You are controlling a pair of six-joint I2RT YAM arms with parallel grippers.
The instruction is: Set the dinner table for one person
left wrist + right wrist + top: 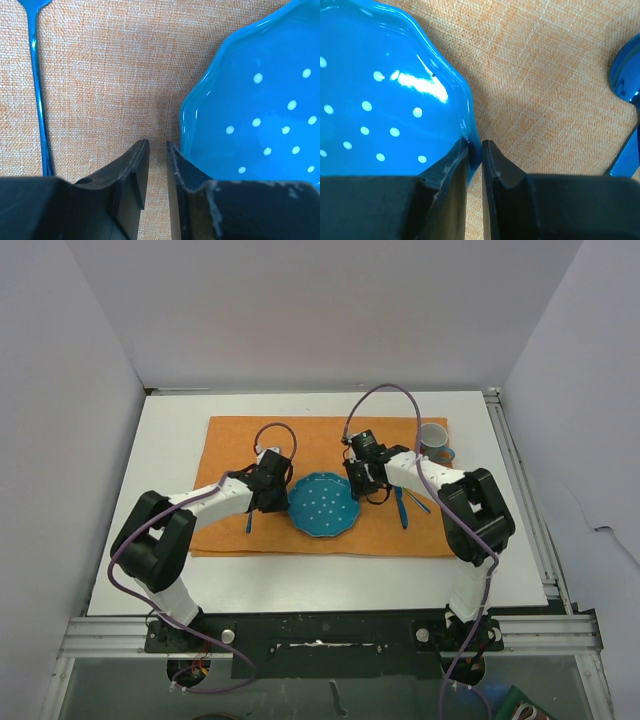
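Right now I am holding both arms bent in over the table (170, 440), the wide white top that is lying under everything. The orange cloth (230, 440) is covering its middle. The plate (322, 505), blue with white dots and a wavy rim, is sitting on the cloth between my two wrists.

My right pincer (476, 146) is clamping the plate's rim. One finger is lying over the glazed inside and the other is standing on the cloth side. The blue edge is showing in the slit between them.

My left pincer (157, 146) is hanging at the opposite side of the plate with its jaws narrow. Only a thin strip of cloth is showing between them, and nothing is being gripped. The rim is running just beside the plate-side finger, and I cannot tell whether they are touching.

The left utensil (37, 90), blue and thin-handled, is lying on the cloth on the outer side of that pincer, apart from the plate. Its head is cut off at the frame edge, so it is perhaps a fork.

On my right, the long utensil (401, 510) and the short utensil (420, 504), both blue, are lying on the cloth near the plate.

The cup (433, 437) is standing upright at the cloth's far right corner.
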